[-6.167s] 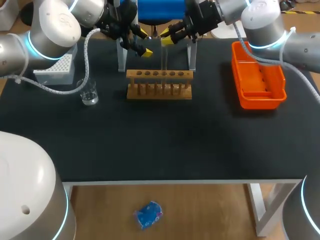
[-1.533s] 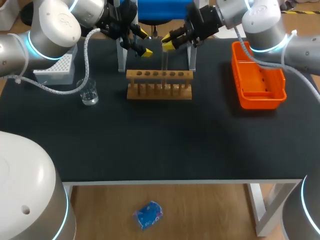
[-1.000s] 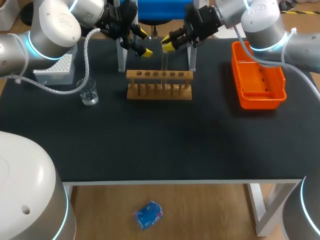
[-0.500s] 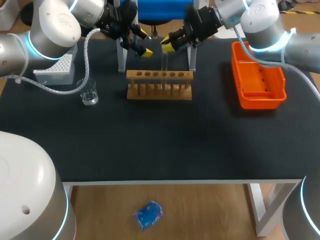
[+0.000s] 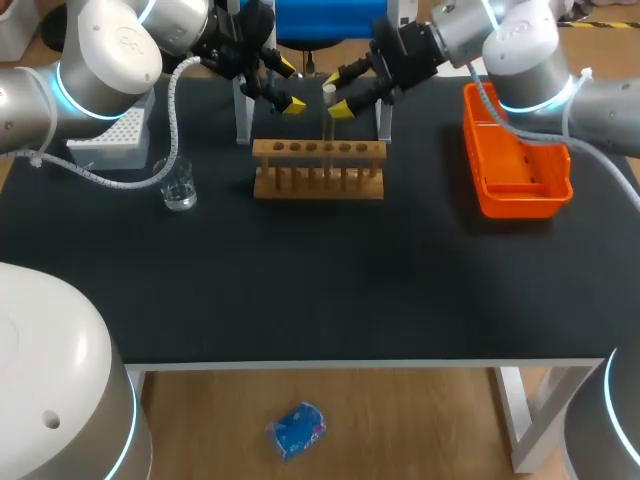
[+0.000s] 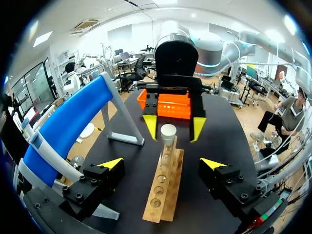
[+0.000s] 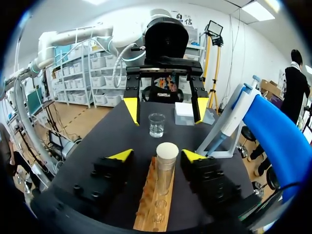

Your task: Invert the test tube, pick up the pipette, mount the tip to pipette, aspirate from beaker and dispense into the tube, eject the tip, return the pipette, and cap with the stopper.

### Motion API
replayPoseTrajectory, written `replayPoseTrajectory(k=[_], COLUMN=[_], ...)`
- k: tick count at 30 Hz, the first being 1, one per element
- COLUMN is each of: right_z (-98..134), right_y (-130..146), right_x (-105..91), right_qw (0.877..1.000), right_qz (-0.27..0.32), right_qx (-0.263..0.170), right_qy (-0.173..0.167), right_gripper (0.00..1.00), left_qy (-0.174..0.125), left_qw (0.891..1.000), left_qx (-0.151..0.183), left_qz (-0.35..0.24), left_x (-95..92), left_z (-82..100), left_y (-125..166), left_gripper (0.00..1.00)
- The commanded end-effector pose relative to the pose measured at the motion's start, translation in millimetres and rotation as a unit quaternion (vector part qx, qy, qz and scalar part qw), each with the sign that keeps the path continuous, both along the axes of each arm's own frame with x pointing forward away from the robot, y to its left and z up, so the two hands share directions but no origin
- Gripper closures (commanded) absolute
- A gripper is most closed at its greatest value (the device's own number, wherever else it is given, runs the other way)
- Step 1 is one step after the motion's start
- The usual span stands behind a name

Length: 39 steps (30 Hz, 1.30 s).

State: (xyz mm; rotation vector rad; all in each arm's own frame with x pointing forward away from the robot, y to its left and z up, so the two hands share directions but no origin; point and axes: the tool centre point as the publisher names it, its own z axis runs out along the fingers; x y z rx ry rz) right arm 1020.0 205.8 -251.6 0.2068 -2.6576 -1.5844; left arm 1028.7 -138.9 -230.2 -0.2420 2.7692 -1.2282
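Note:
A clear test tube [image 5: 328, 115] stands upright in the wooden rack [image 5: 318, 170], in a hole right of the middle. My right gripper [image 5: 337, 92] is open around the tube's top, its yellow tips clear of the glass on both sides. From the right wrist, the tube [image 7: 166, 163] rises between the spread fingers above the rack [image 7: 151, 204]. My left gripper [image 5: 289, 86] hangs open just left of the tube, nothing in it. Its own view shows the tube [image 6: 167, 146], the rack [image 6: 163, 192] and the right gripper [image 6: 173, 127] facing it. The beaker [image 5: 180, 186] sits left of the rack.
A white tip box [image 5: 112, 140] stands at the back left behind the beaker. An orange tray [image 5: 517, 165] lies at the right. The blue pipette stand [image 5: 320, 20] with white legs stands behind the rack, with the pipette [image 7: 234, 117] on it.
My right gripper's fingers have spread apart and let go of the white stopper, which now sits on the tube in the rack. The left arm has not moved.

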Motion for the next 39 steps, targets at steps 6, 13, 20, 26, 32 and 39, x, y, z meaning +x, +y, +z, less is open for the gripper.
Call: replayPoseTrajectory(k=[6, 13, 20, 26, 32, 39], right_z=[19.1, 33.2, 38.4, 35.4, 34.4, 34.7], right_y=[-2.0, 0.6, 1.4, 1.6, 4.1, 6.8], right_x=[-6.3, -7.1, -9.0, -9.5, -8.9, -8.3], right_qw=[1.0, 0.998, 0.995, 0.989, 0.984, 0.978], right_qz=[-0.002, 0.001, 0.003, -0.001, 0.004, 0.013], right_qx=[0.021, 0.056, 0.098, 0.144, 0.171, 0.201], right_qy=[-0.013, -0.013, 0.006, 0.033, 0.043, 0.051], right_gripper=[0.05, 1.0, 1.0, 1.0, 1.0, 1.0], left_qy=[0.0, 0.0, 0.0, 0.0, 0.0, 0.0], left_qw=[1.0, 1.0, 1.0, 1.0, 1.0, 1.0], left_qx=[-0.001, -0.001, -0.001, -0.001, -0.001, -0.001], left_qz=[-0.001, -0.001, -0.001, -0.001, -0.001, -0.001], left_x=[1.3, 1.3, 1.3, 1.3, 1.3, 1.3], left_z=[-0.8, -0.8, -0.8, -0.8, -0.8, -0.8], left_y=[0.1, 0.1, 0.1, 0.1, 0.1, 0.1], left_gripper=[0.0, 0.0, 0.0, 0.0, 0.0, 0.0])
